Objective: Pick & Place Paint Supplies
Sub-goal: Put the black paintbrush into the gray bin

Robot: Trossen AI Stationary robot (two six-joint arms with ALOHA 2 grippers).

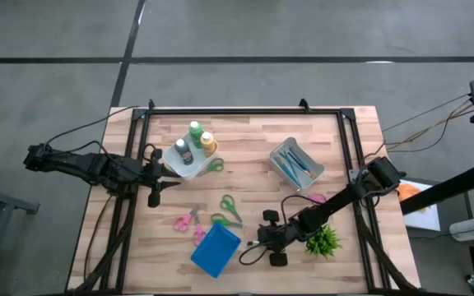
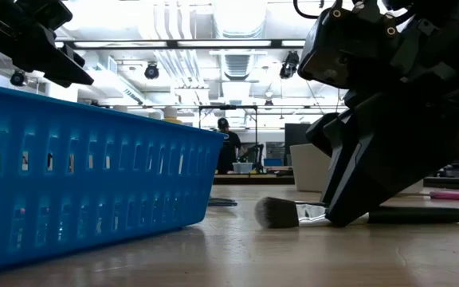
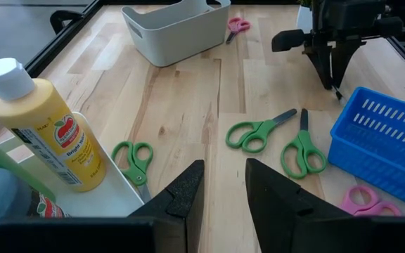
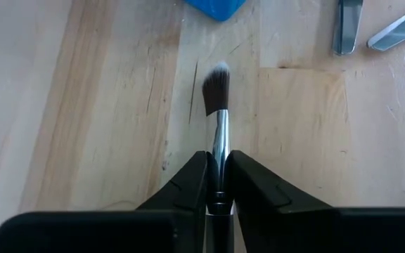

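The right gripper (image 4: 218, 184) is pressing low to the pale wood-plank table (image 1: 253, 148), its two dark fingers clamped on the shiny metal ferrule of a brush (image 4: 217, 105). That brush is lying flat on the boards, its soft, dark, rounded bristle tuft pointing toward the blue basket (image 1: 216, 251), a slotted plastic box sitting just beyond it. The black handle is trailing behind the fingers in the low view.

The left gripper (image 3: 223, 193) is hovering at the table's left side beside a white tray (image 1: 189, 167), its fingers standing a little apart around nothing. Three squeeze bottles are standing in that tray: a green one (image 1: 195, 131), a yellow-orange one (image 1: 208, 144) with a white cap and a fruit label, and a dark grey one (image 1: 184, 151).

A pale grey rectangular bin (image 1: 296, 163) is holding several thin blue-handled brushes; I cannot count them. I am counting three green-handled scissors (image 1: 231, 204) and, as far as I can tell, three pink ones (image 1: 186, 219) scattered on the boards. One small green potted plant (image 1: 322, 241) is sitting by the right arm.
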